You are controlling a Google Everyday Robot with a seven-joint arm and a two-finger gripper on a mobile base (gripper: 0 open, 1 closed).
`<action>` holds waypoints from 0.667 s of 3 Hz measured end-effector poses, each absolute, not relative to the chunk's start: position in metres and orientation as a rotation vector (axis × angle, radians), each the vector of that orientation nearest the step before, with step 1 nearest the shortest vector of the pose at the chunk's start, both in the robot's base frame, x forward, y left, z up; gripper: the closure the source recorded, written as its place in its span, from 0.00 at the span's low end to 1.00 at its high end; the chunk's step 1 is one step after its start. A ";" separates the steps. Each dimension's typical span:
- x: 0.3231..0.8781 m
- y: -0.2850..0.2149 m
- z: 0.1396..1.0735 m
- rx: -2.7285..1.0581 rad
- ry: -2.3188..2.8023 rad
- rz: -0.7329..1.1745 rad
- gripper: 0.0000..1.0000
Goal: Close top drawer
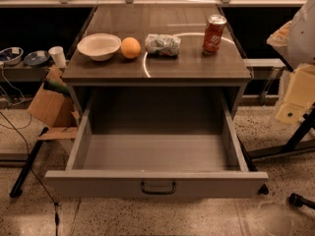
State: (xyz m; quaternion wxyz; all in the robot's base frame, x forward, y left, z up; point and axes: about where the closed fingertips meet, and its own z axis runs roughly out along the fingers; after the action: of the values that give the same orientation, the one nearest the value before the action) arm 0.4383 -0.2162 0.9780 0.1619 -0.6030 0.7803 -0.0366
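Observation:
The top drawer (157, 183) is pulled far out of the grey cabinet toward me. Its flat front panel spans the cabinet's width and has a small dark loop handle (158, 187) at the centre. The long grey box body (155, 154) is empty inside. My gripper is partly in view. Its white and cream bulk (298, 82) shows at the right edge, to the right of the drawer and above it.
The cabinet's top (197, 65) holds a white bowl (99, 45), an orange (130, 47), a crumpled bag (162, 44) and a red soda can (214, 34). A cardboard box (51, 104) and a black leg (27, 168) stand at the left. A black stand (290, 149) is at the right.

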 end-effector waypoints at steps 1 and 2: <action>0.438 -0.216 0.978 -1.721 2.227 -0.104 0.00; 0.432 -0.212 0.976 -1.693 2.217 -0.115 0.00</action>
State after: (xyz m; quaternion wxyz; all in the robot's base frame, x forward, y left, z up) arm 0.4319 -0.2117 0.9764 0.1739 -0.5971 0.7820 -0.0406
